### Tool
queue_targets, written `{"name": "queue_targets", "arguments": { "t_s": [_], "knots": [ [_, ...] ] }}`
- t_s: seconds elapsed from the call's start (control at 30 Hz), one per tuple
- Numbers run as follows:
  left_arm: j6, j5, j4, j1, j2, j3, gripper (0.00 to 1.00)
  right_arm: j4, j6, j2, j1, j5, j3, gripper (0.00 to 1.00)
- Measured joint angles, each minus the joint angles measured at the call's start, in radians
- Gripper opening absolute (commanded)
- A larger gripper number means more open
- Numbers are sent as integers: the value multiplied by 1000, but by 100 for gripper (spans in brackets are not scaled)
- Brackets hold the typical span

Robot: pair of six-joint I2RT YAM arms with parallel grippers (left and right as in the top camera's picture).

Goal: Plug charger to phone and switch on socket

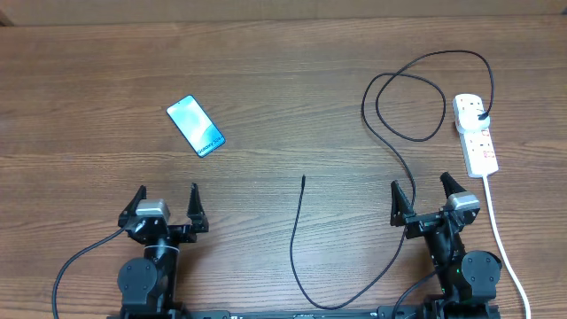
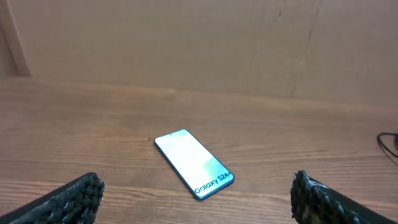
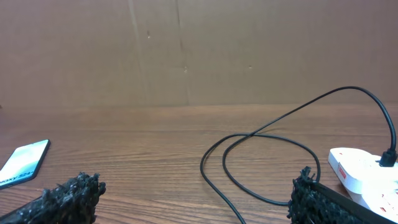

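Left gripper point(image 1: 167, 190): jaws spread wide, nothing between them; it sits on the near side of the phone, slightly to its left and apart from it.
Phone point(image 1: 196, 126): flat on the wood, screen up and lit. Its long axis runs on a diagonal from far-left to near-right, and the end with the "Galaxy S24" text is the near-right one. The port is too small to make out.
Tip point(image 1: 303, 178): loose on the wood, right of the phone and a little nearer the robot, well apart from it; it points away from the robot.
Charger point(image 1: 298, 239): runs from the tip back toward the near edge, bends right, then climbs into loops far right of the phone.
Right gripper point(image 1: 420, 182): jaws spread wide and empty, far right of the phone, with the charger passing close by it.
Socket point(image 1: 478, 146): farthest right of the phone, long axis running near to far. The plug point(image 1: 481, 116) is seated at its far end; the switch position cannot be told.
Nearer arm: the tip lies between the two, probably a shade closer to the right; the phone is plainly on the left arm's side.
Coming move: likely turns on lining the tip up with the phone's diagonal.
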Motion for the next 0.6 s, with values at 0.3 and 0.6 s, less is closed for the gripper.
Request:
{"name": "queue_targets", "arguments": {
  "t_s": [0.3,0.6],
  "knots": [
    [1,0,-53,0,7,109,100,0,1,0,0,0,0,100],
    [1,1,-54,0,203,224,100,0,0,0,0,0,0,100]
  ]
}}
